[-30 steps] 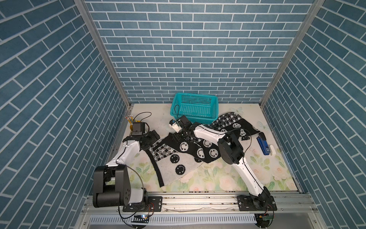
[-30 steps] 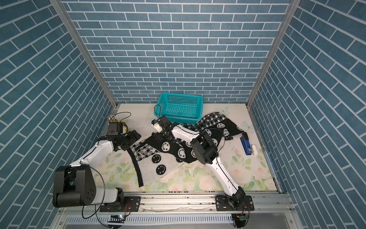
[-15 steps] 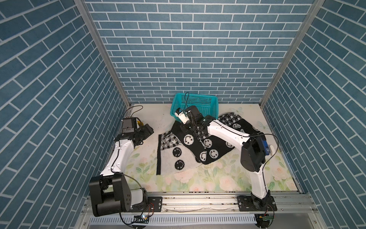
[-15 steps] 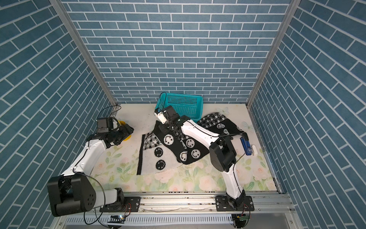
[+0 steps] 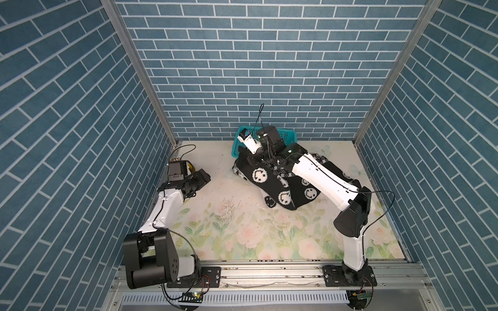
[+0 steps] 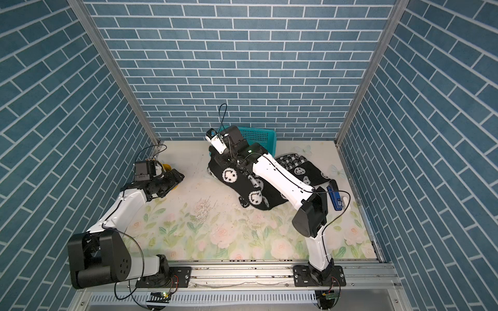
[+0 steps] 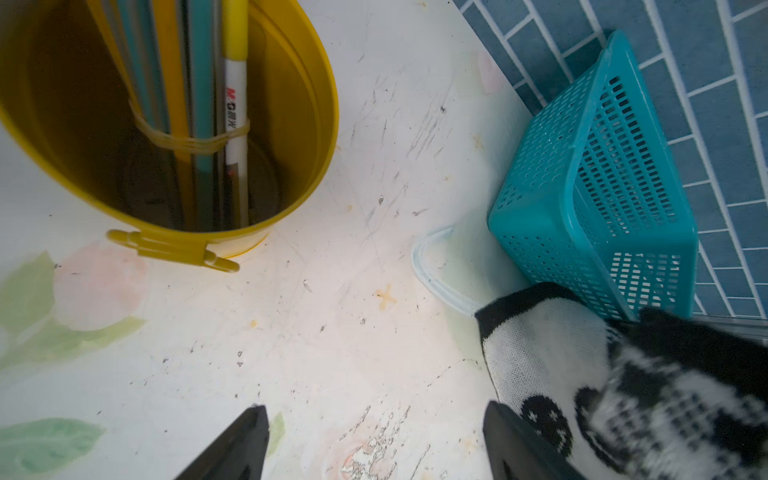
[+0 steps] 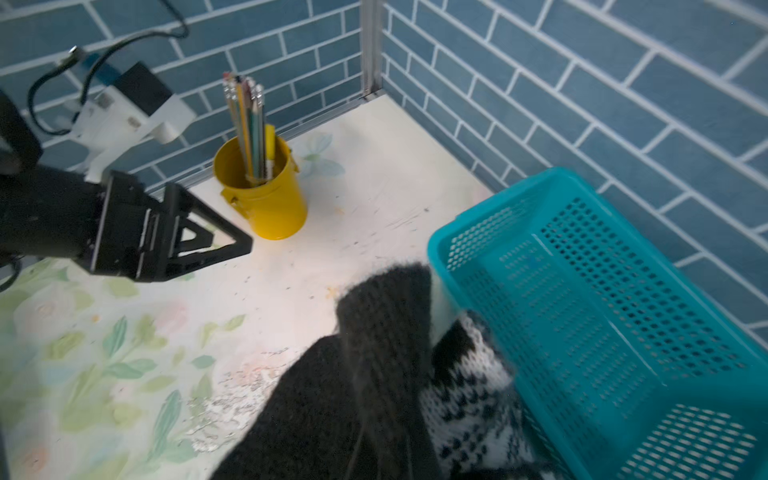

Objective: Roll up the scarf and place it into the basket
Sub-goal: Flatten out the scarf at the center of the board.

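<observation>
The knitted black-and-white scarf (image 5: 272,185) lies heaped on the flowered tabletop (image 5: 242,229) just before the teal mesh plastic basket (image 5: 289,136) at the back wall, the yellow pencil cup (image 8: 266,203) well to their left.

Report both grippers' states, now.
Left gripper: open, holding nothing.
Right gripper: shut on the scarf; its fingertips are hidden by it.
</observation>
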{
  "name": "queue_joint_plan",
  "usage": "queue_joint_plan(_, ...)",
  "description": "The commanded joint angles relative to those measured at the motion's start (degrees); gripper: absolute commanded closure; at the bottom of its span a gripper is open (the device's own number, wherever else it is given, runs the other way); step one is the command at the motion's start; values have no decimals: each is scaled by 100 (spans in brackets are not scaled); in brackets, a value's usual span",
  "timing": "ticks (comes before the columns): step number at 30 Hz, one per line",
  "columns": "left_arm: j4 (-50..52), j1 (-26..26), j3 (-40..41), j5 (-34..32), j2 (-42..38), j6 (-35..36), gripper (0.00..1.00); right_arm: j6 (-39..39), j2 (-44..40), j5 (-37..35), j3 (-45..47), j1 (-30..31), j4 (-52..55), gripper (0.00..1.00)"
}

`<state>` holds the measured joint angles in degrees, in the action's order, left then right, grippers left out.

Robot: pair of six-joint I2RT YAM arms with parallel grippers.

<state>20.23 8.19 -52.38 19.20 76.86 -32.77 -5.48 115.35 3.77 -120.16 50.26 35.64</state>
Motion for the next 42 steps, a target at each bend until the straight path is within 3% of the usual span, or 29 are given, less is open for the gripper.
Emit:
queue_joint_plan(1,-30,113,52,46,51,36,13,-68,414,508,65,225,136,100)
queue_joint_plan(7,201,486,-111,124,-92,181,13,-147,466,965,-717,1184,464,100)
queue_joint_plan(12,297,666,-180,128,-289,211,13,-85,-644,971,49,1469,-159,100)
queue_joint_plan(17,205,667,-109,195,-255,157,13,129,-936,968,939,905,-597,100)
queue_joint_plan(21,56,666,21,297,-218,83,13,342,-257,967,1352,206,-740,100)
queue_joint_plan(24,56,667,26,306,-187,111,13,293,352,859,1260,89,-700,96)
queue_joint_plan(26,52,658,48,352,-171,151,13,337,484,864,1298,90,-821,100)
queue_joint_plan(32,388,322,126,417,78,461,12,518,-286,829,2493,90,-1454,100)
queue_joint_plan(36,229,143,556,374,191,265,12,581,-877,635,3233,85,-1626,100)
queue_joint_plan(42,47,-179,546,393,766,201,12,1009,-1622,-557,4028,-258,-1296,100)
